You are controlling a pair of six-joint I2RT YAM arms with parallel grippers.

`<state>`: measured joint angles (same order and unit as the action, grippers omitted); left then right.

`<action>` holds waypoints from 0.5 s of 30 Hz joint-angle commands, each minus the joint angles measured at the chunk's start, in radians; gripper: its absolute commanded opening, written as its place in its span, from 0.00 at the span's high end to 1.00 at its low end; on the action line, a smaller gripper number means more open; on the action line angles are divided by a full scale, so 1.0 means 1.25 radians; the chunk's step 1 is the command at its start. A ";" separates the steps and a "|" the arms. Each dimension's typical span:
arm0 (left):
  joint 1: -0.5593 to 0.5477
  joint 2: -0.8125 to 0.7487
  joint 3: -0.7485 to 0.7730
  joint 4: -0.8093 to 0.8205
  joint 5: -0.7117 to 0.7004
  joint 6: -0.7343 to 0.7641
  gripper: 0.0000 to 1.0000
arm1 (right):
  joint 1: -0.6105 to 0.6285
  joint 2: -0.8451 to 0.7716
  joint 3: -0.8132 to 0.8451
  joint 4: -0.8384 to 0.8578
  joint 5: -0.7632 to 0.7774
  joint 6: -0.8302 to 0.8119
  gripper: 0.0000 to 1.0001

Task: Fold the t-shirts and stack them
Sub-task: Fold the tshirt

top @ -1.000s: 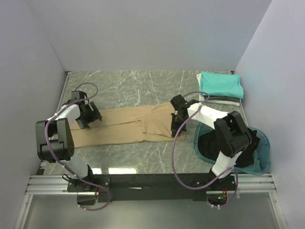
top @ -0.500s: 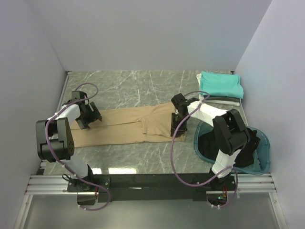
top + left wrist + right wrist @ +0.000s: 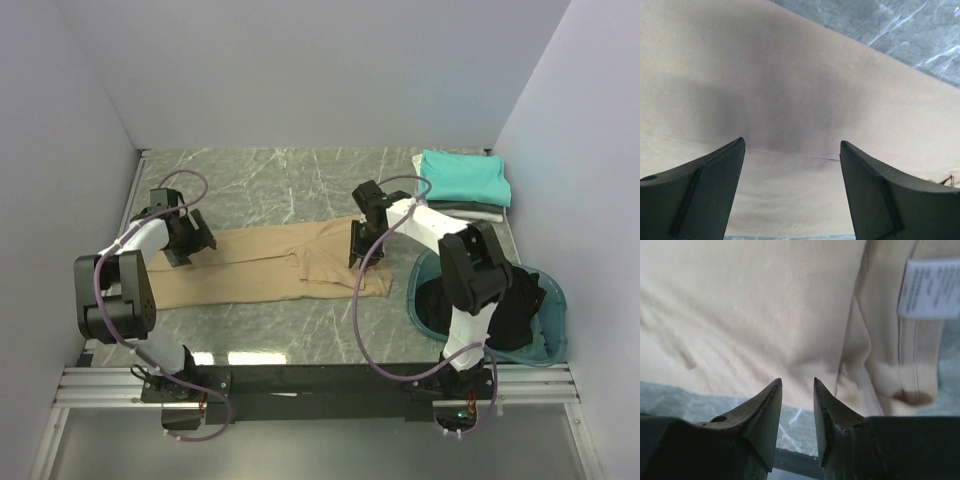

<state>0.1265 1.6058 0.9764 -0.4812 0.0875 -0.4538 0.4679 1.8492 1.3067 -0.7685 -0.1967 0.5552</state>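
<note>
The left gripper [image 3: 791,150] hangs over the tan trousers [image 3: 260,262], fingers spread wide; the right gripper [image 3: 797,386] hovers at their edge, fingers slightly parted, pinching nothing.

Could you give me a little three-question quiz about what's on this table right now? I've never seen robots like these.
1. True or false: the left gripper is clamped on the tan trousers.
2. Which colour tops the folded stack at the far right? A black, B teal, C tan.
3. Fill in: the black cloth lies in a teal ____.

Key:
1. False. Its jaws stand wide open over the trousers.
2. B.
3. basin.
</note>
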 commanded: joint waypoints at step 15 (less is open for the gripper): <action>-0.003 0.055 -0.003 -0.025 0.005 -0.004 0.17 | -0.074 0.194 0.211 -0.010 0.114 -0.002 0.62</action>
<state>0.1261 1.6558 0.9768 -0.4725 0.0860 -0.4564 0.4019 2.0373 1.4689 -0.7704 -0.1169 0.5598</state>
